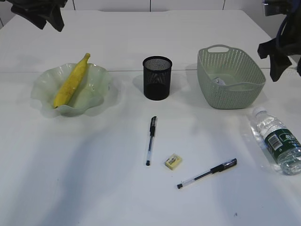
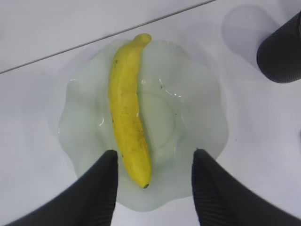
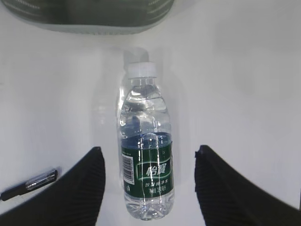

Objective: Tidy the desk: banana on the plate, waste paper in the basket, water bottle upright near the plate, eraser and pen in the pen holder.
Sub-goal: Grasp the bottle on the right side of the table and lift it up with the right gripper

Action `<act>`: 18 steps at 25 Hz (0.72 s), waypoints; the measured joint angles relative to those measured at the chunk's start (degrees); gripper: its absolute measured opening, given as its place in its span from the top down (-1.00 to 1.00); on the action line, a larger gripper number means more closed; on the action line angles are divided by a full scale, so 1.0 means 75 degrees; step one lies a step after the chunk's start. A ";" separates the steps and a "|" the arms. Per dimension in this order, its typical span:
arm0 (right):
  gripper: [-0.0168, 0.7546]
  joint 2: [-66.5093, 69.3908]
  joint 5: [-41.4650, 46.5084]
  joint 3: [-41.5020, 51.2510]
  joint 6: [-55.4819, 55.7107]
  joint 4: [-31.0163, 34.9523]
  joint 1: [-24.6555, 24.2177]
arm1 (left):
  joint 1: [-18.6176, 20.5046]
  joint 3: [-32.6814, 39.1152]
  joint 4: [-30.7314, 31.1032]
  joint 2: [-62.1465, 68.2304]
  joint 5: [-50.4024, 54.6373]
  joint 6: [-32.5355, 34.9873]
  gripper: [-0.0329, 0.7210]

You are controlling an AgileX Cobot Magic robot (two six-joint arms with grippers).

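A yellow banana (image 1: 70, 82) lies on the pale green wavy plate (image 1: 42, 89). High above it my left gripper (image 2: 154, 157) stands open and empty, over the banana (image 2: 127, 113) and the plate (image 2: 197, 122). The water bottle (image 1: 277, 141) lies on its side at the right, white cap towards the basket (image 1: 230, 77). My right gripper (image 3: 148, 149) hangs open above the bottle (image 3: 146, 160) without touching it. White waste paper (image 1: 218, 81) sits inside the basket. Two black pens (image 1: 151, 140) (image 1: 207, 173) and a yellow eraser (image 1: 173, 161) lie on the table in front of the black mesh pen holder (image 1: 157, 77).
The pen holder (image 2: 282, 52) shows at the right edge of the left wrist view. In the right wrist view the basket (image 3: 94, 14) lies beyond the bottle cap and a pen (image 3: 28, 183) lies at the lower left. The white table has a seam across its back part.
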 joint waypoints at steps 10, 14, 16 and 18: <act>-0.42 0.0261 -0.0033 0.0545 0.0054 0.0056 0.0000 | 0.0000 0.0000 0.0000 0.0000 0.0089 0.0000 -0.03; -0.44 0.0611 -0.0065 0.0545 0.0103 0.0027 0.0000 | 0.0000 0.0000 0.0000 0.0000 0.0164 0.0000 -0.03; -0.44 0.0873 -0.0077 0.0545 0.0103 0.0027 0.0000 | 0.0000 0.0000 0.0000 0.0000 0.0198 0.0000 -0.03; -0.44 0.1112 -0.0107 0.0545 0.0103 0.0027 0.0000 | 0.0000 0.0000 0.0000 0.0000 0.0198 0.0000 -0.03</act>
